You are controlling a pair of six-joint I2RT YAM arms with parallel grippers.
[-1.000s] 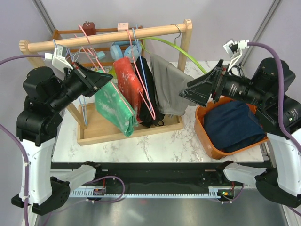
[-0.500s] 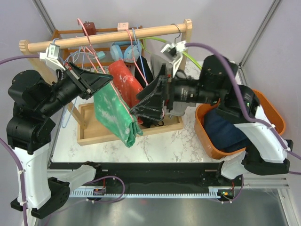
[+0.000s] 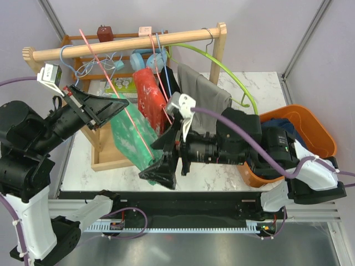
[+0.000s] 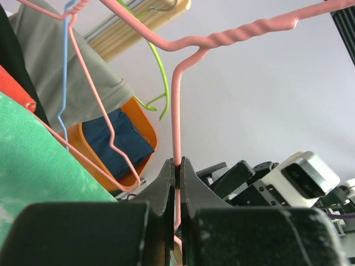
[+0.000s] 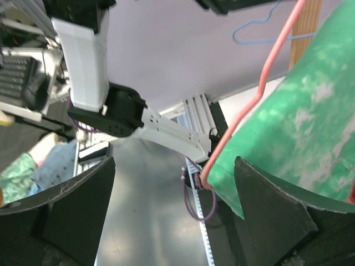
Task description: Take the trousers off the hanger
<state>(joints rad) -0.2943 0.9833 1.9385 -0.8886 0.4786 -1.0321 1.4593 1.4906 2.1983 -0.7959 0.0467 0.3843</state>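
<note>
Clamps thin pink wire hanger (image 4: 176, 111) shut in left end effector (image 4: 177, 166), left of top view; holds right end effector (image 3: 161, 166) wide open just beside folded mint-green white-mottled trousers (image 3: 130, 133), lower centre.

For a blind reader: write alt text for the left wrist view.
The left gripper is shut on a pink wire hanger. At lower left hang green trousers; behind them an orange bin holds navy trousers.
</note>
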